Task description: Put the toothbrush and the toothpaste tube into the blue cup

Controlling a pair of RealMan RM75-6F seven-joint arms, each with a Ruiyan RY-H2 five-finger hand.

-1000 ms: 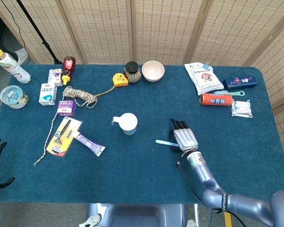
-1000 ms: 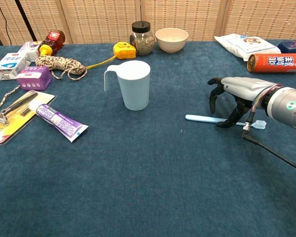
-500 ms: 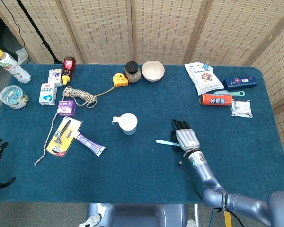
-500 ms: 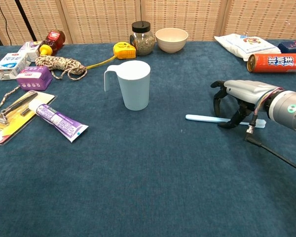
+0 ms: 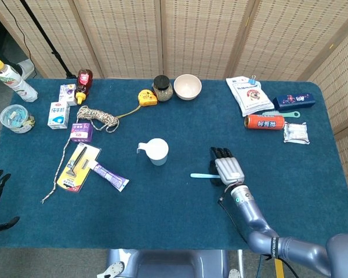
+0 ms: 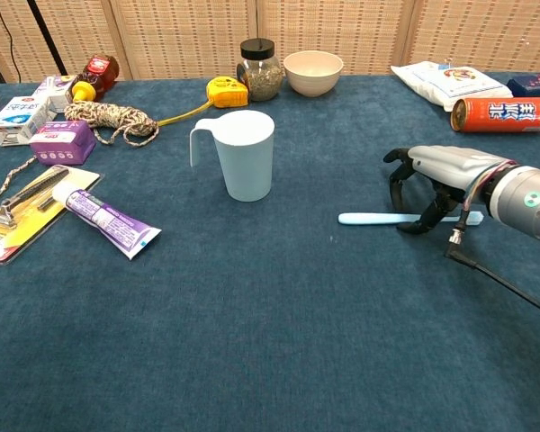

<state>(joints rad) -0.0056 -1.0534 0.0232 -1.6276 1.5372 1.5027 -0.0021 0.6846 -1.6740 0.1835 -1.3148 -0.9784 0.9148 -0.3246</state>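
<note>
Our right robot hand (image 6: pixel 432 184) has edged back along the worktop (image 6: pixel 279 306), fingers arched over the flat-lying toothbrush (image 6: pixel 378 218) without gripping it, so closing may skid it away from the blue cup (image 6: pixel 246 155) off its fingertips.

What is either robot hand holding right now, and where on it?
Nothing lifted: the right robot hand arches over the toothbrush still flat on the table; contact unclear.
</note>
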